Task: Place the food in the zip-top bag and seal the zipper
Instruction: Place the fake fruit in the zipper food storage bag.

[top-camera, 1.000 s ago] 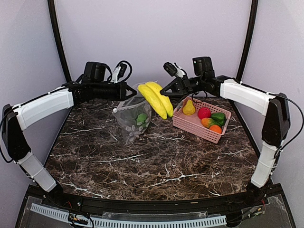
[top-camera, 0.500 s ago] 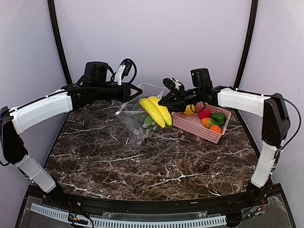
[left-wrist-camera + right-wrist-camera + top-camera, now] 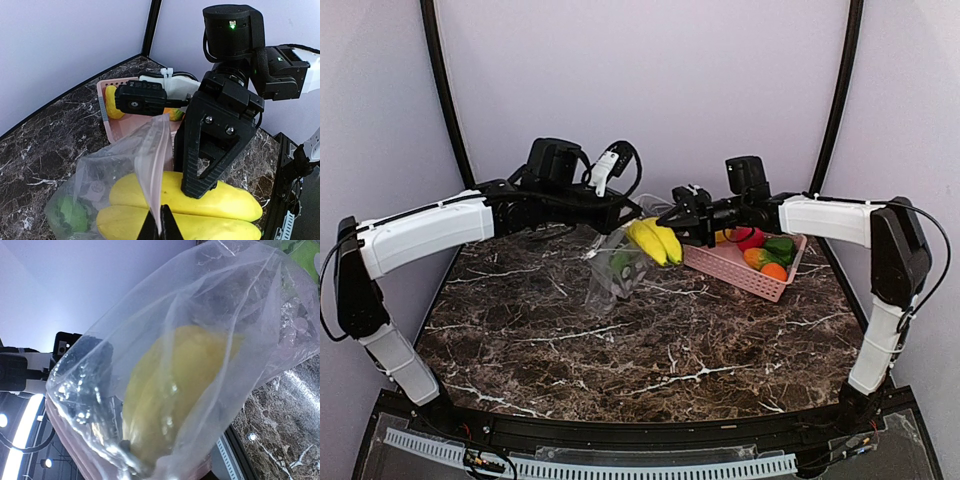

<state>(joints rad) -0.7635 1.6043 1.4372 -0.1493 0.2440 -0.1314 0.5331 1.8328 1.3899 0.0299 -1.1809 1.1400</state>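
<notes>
Above the marble table (image 3: 650, 350), the clear bag (image 3: 608, 275) hangs from the left gripper (image 3: 161, 227), which is clamped on its top edge. A pink basket (image 3: 740, 268) sits at the back right. The right gripper (image 3: 672, 222) grasps the banana (image 3: 657, 242), whose end is inside the bag's mouth. A green piece (image 3: 620, 262) lies inside the bag.

Soft, bright, even light. In the right wrist view the zip-top bag (image 3: 200, 315) looks hazy up close, speckled with glare.

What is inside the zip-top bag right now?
A green piece shows through the zip-top bag. The banana, held by the right pincer, looks only partly in its mouth. Crumpled film hides whether anything else is inside.
</notes>
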